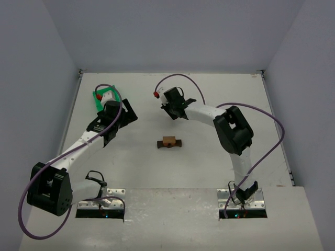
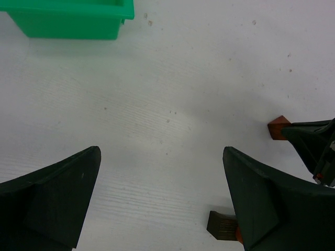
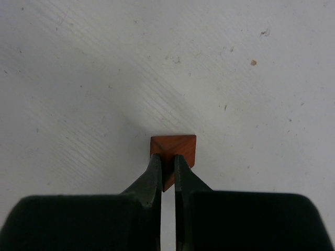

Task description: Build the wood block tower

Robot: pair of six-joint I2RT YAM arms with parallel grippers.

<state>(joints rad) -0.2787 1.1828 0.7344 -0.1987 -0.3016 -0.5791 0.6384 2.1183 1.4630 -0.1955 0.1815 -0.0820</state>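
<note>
A small stack [image 1: 169,141] stands mid-table: a dark brown flat plank with a lighter orange-brown piece on top. The plank's end [image 2: 222,226] shows by my left gripper's right finger. My right gripper [image 3: 167,163] is shut on a reddish-orange cube [image 3: 180,149], pinching its near corner, at or just above the table. In the top view the right gripper [image 1: 160,98] and cube [image 1: 156,94] are far of the stack. The cube also shows in the left wrist view [image 2: 278,127]. My left gripper [image 2: 161,152] is open and empty over bare table, near the green bin in the top view [image 1: 119,115].
A green plastic bin [image 1: 104,94] stands at the far left; its corner shows in the left wrist view [image 2: 68,18]. White walls enclose the table. Purple cables loop off both arms.
</note>
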